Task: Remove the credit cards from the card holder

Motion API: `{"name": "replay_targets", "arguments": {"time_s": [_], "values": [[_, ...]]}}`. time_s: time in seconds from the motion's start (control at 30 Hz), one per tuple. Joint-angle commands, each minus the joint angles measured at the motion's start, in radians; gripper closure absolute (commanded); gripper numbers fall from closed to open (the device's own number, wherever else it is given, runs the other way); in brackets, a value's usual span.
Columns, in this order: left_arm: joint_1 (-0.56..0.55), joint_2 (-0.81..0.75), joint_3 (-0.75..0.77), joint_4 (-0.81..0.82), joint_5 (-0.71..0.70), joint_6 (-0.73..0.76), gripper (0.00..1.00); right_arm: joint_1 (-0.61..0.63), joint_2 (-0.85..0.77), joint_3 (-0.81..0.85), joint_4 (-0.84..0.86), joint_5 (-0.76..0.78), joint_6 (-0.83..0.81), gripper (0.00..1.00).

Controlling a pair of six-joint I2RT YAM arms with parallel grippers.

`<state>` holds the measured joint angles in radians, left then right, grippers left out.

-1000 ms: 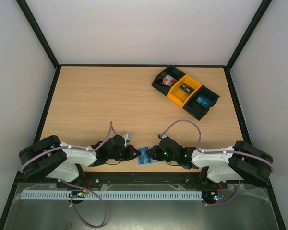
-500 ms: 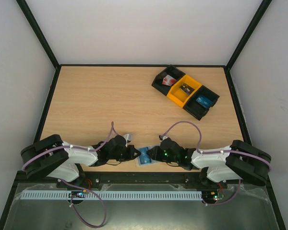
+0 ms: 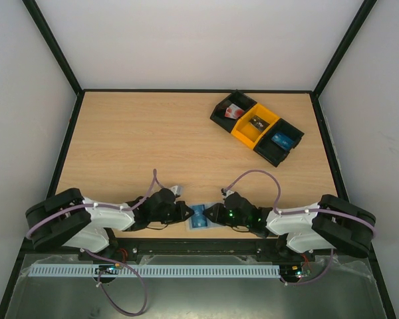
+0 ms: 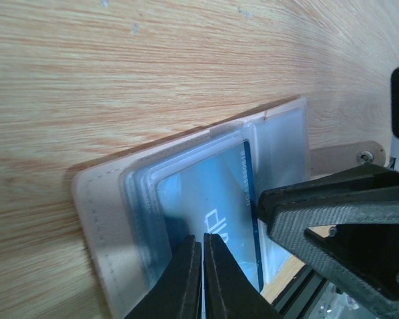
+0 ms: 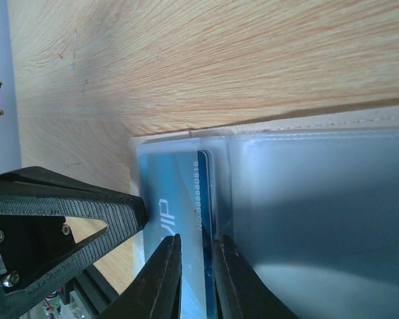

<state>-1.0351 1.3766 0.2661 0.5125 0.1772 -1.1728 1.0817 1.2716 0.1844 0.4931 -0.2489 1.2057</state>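
Lying on wooden table (image 3: 153, 133): card holder (image 3: 198, 218); white walls (image 3: 199, 40) around.

Lab test cell: white walls (image 3: 199, 40), black frame (image 3: 53, 46), wooden table (image 3: 153, 133).

Left gripper (image 4: 201, 240): jaws closed together over the translucent pale blue-grey plastic card holder (image 4: 106, 219).
Right gripper (image 5: 196, 238): jaws narrowed.

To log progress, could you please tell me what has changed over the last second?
The left gripper has closed its jaws at the edge of the card holder; whether anything is pinched is unclear. The right gripper has edged slightly back toward its base, jaws narrowly apart over the credit card. Holder, card and bins stayed put.
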Motion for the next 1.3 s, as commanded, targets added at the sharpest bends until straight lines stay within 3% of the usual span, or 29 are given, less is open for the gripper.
{"name": "replay_targets", "arguments": {"time_s": [0.0, 0.2, 0.37, 0.73, 0.97, 1.07, 1.27], "values": [[-0.007, -0.072, 0.007, -0.15, -0.06, -0.006, 0.9, 0.01, -0.027, -0.008, 0.012, 0.007, 0.017, 0.85], [-0.015, -0.156, -0.011, -0.15, -0.055, -0.033, 0.83, 0.011, -0.126, -0.006, -0.134, 0.06, 0.003, 0.84], [-0.02, -0.12, -0.037, -0.039, -0.012, -0.055, 0.82, 0.012, -0.119, -0.009, -0.134, 0.058, 0.007, 0.83], [-0.041, 0.06, -0.035, 0.051, 0.009, -0.075, 0.89, 0.049, -0.012, -0.011, -0.035, 0.04, 0.027, 0.85], [-0.051, 0.043, -0.027, -0.004, -0.025, -0.072, 0.93, 0.051, -0.101, -0.043, -0.032, 0.089, 0.034, 0.97], [-0.051, 0.032, -0.029, -0.027, -0.04, -0.066, 0.97, 0.052, -0.145, -0.058, -0.035, 0.099, 0.039, 0.98], [-0.051, 0.029, -0.029, -0.04, -0.047, -0.055, 0.97, 0.051, -0.201, -0.081, -0.049, 0.119, 0.05, 0.98]]}}
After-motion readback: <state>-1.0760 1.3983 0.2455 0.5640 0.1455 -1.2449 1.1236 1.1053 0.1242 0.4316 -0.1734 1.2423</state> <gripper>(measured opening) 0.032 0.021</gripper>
